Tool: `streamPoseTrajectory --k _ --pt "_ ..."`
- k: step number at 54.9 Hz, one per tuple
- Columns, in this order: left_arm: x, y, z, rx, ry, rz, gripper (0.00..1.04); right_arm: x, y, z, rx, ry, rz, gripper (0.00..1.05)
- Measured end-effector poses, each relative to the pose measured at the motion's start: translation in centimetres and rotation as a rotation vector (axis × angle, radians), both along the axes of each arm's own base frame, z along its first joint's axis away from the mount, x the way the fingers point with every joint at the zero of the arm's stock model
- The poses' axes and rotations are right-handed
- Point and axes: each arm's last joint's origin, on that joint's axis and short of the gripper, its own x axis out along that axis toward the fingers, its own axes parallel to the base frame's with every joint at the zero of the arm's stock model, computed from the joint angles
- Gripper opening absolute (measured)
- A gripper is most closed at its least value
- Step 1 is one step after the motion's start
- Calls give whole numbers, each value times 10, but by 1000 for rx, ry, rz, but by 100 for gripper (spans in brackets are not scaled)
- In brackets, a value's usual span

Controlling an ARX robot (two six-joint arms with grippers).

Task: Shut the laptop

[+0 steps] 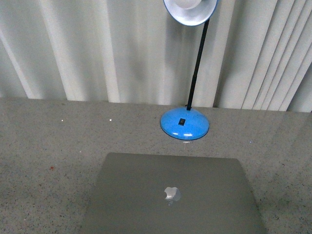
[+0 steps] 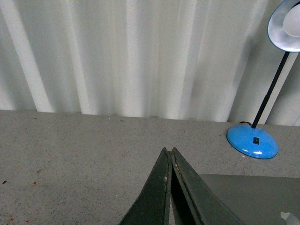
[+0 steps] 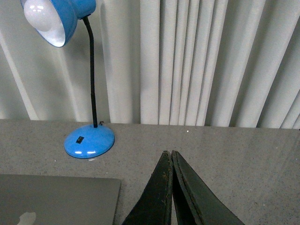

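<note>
The laptop (image 1: 170, 195) lies flat on the speckled grey table at the near middle of the front view, its grey lid down and the shiny apple logo facing up. No arm shows in the front view. In the left wrist view my left gripper (image 2: 168, 151) is shut with nothing between its fingers, hanging over bare table beside a corner of the laptop (image 2: 253, 197). My right gripper (image 3: 168, 153) is likewise shut and empty, just off the other side of the laptop (image 3: 56, 199).
A blue desk lamp stands behind the laptop, its round base (image 1: 185, 124) on the table and its black neck rising to a shade (image 1: 190, 10) overhead. White pleated curtains close off the back edge of the table (image 1: 48, 141).
</note>
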Motion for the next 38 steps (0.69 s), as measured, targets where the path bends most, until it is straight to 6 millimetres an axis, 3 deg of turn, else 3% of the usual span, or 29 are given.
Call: streamPoseTrajectory --k 38 --pt "-25 0 -3 0 3 0 4 -22 0 -3 0 2 1 3"
